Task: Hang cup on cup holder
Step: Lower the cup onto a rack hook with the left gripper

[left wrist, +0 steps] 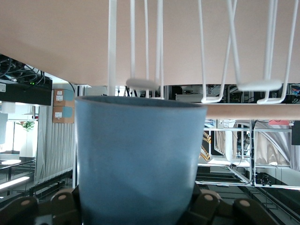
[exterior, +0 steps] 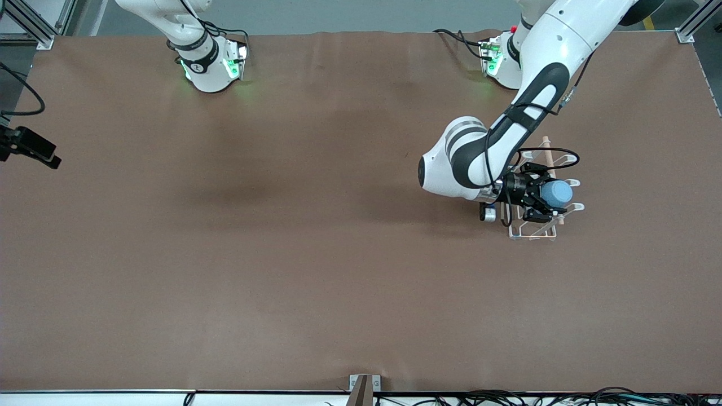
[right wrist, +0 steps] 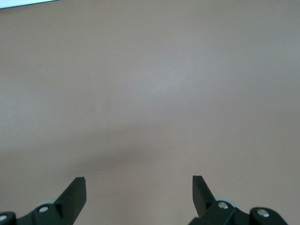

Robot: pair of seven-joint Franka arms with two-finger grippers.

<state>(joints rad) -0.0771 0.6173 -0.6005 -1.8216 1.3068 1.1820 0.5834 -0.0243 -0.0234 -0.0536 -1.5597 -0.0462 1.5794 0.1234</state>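
The left hand [exterior: 548, 198] pinches a small light-blue cup [exterior: 557, 193] between its black fingers [exterior: 538, 215], holding it over the white wire cup holder [exterior: 533, 232] that stands on the brown surface [exterior: 282, 254] toward the left arm's end. The cup is upside down in the grip, level with the rack's loop-tipped prongs [exterior: 574, 207], and the rack's light wooden rod [exterior: 546, 144] runs just beside it. In the left wrist view the cup [left wrist: 138, 159] fills the space directly ahead of the hand, its rim close to one flat loop tip [left wrist: 142, 84], while more white wires [left wrist: 234, 51] and the wooden rod [left wrist: 253, 111] cross the view past it; whether the rim touches a prong cannot be told. The right arm waits near its base, its hand [right wrist: 139, 190] spread wide and empty above bare brown surface [right wrist: 150, 93], well apart from the rack and the cup.
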